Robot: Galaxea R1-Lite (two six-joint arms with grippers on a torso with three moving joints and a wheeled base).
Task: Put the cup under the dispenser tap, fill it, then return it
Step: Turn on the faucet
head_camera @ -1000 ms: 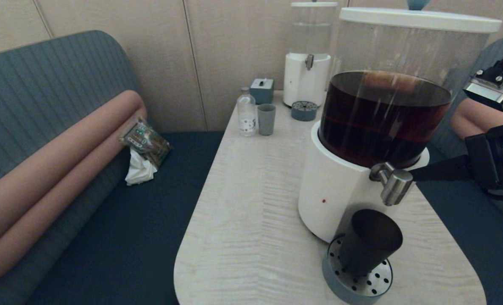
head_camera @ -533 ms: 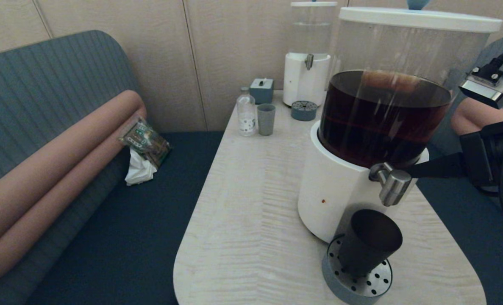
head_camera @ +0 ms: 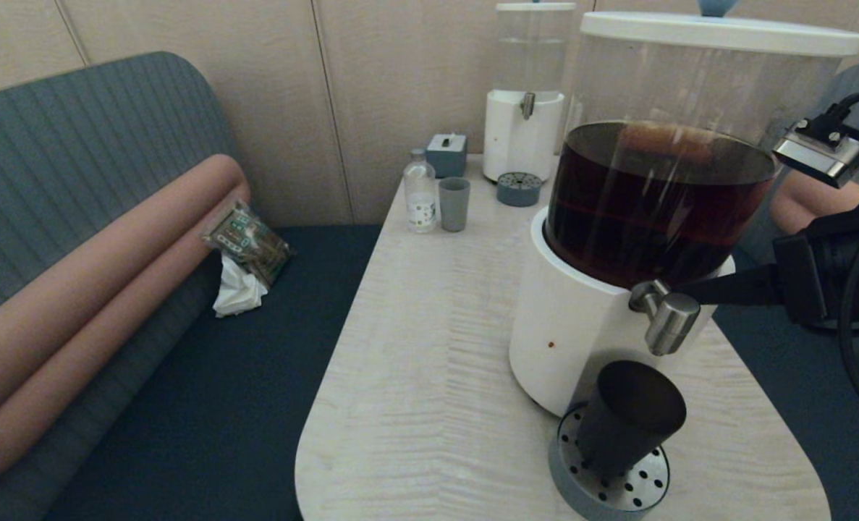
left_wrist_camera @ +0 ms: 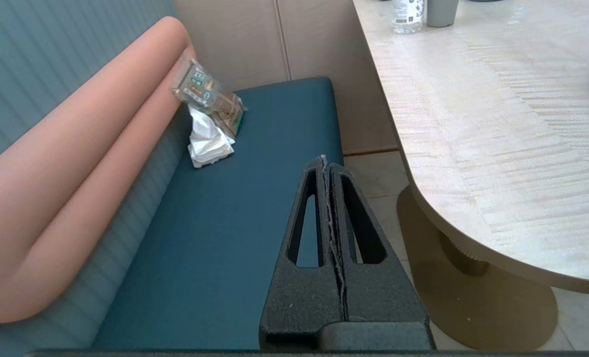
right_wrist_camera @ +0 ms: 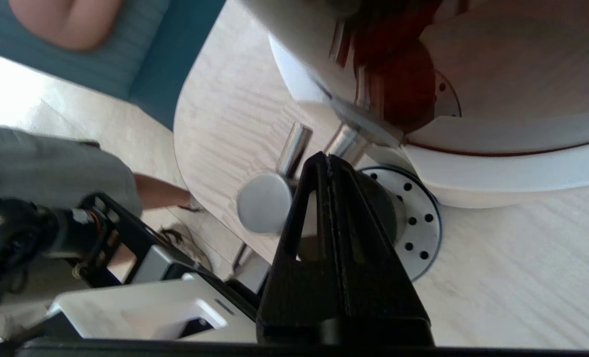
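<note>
Right end effector [head_camera: 679, 295], fingers together and empty, apparently presses the dispenser tap [head_camera: 666, 320]; you hold until the cup [head_camera: 628, 417] fills.

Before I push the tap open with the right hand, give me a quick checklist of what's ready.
1. Cup on drip tray: ok.
2. Cup mouth under tap: ok, it looks lined up.
3. Cup upright: ok.
4. Right hand at the tap, shut, empty: ok.
5. Hand touching the tap: cannot tell.
6. Left hand parked off the table, shut: ok.
</note>
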